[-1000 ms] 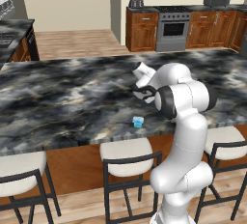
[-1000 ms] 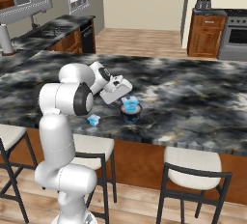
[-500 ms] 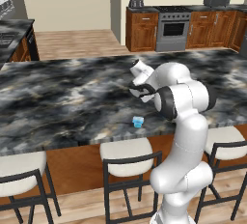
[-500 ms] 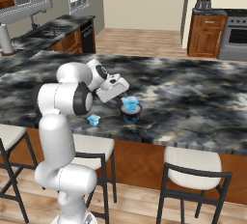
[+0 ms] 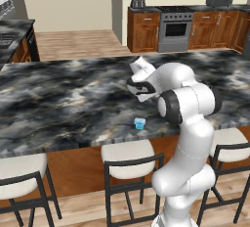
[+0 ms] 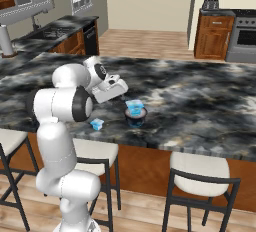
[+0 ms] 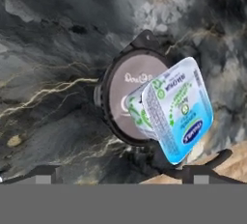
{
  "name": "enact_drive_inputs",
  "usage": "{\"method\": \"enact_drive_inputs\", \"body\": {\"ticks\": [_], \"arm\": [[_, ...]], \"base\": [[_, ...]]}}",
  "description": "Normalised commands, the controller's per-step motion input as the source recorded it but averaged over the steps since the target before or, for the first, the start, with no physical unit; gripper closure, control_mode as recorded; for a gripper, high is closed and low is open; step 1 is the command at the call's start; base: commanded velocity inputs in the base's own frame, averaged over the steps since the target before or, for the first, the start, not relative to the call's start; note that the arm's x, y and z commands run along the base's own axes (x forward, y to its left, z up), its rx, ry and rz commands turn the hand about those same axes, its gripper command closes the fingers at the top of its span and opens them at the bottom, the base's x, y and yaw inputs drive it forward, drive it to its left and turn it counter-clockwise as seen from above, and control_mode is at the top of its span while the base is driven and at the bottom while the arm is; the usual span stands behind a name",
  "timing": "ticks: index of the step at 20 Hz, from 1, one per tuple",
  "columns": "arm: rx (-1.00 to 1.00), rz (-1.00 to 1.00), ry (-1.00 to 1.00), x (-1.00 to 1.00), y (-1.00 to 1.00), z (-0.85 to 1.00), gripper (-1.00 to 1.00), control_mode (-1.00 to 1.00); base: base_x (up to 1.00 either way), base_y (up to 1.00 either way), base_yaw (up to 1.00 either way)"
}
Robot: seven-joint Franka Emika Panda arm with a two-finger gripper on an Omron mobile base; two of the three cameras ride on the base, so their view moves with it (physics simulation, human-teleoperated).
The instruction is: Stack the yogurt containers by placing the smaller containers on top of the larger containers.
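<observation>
- White two-finger gripper (image 6: 121, 87), just left of centre in the right base view: jaws spread wide with nothing between them (the dark tips sit far apart at the bottom of the hand view, gripper (image 7: 124, 171)).
- Change: a second ago the gripper was close over the stack. It has since drawn back toward the left of the frame and now stands clearly apart from it (a release and retreat, I judge).
- Translucent light-blue cup with a whitish printed top (image 7: 176, 109): rests on the wide low round tub with a dark rim and pinkish-grey lid (image 7: 120, 92), right of centre in the hand view. It has not shifted over the last second.
- The cup sits off-centre, toward the lower right of the lid, and seems to overhang the rim there (cannot tell if it lies level).
- Same pair in the right base view: cup (image 6: 134, 106) on tub (image 6: 135, 121), at the middle of the frame near the front edge of the black marbled stone counter (image 6: 200, 106).
- Tiny light-blue cup (image 6: 96, 124): alone on the counter, lower left of the stack and near it but not touching (also at centre in the left base view, tiny cup (image 5: 140, 123)).
- Meaning: the first stacking looks done. The tiny cup is left, and the free gripper would likely go for it next.
- Risk: the off-centre cup could tip if another is set on it.
</observation>
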Motion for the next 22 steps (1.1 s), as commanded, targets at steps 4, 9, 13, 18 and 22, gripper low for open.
{"method": "enact_drive_inputs", "body": {"ticks": [4, 9, 13, 18, 22], "arm": [[0.14, 0.0, 0.0, -0.32, 0.23, 0.12, -1.0, -1.0], [0.19, -0.02, 0.0, -0.39, 0.14, 0.01, -1.0, -1.0], [0.23, -0.05, 0.0, -0.36, 0.11, 0.0, -1.0, -1.0], [0.24, -0.07, -0.06, -0.22, 0.15, -0.01, -1.0, -1.0], [0.14, -0.11, -0.06, 0.01, 0.2, -0.04, -1.0, -1.0]], "base": [[0.0, 0.0, 0.0], [0.0, 0.0, 0.0], [0.0, 0.0, 0.0], [0.0, 0.0, 0.0], [0.0, 0.0, 0.0]]}}
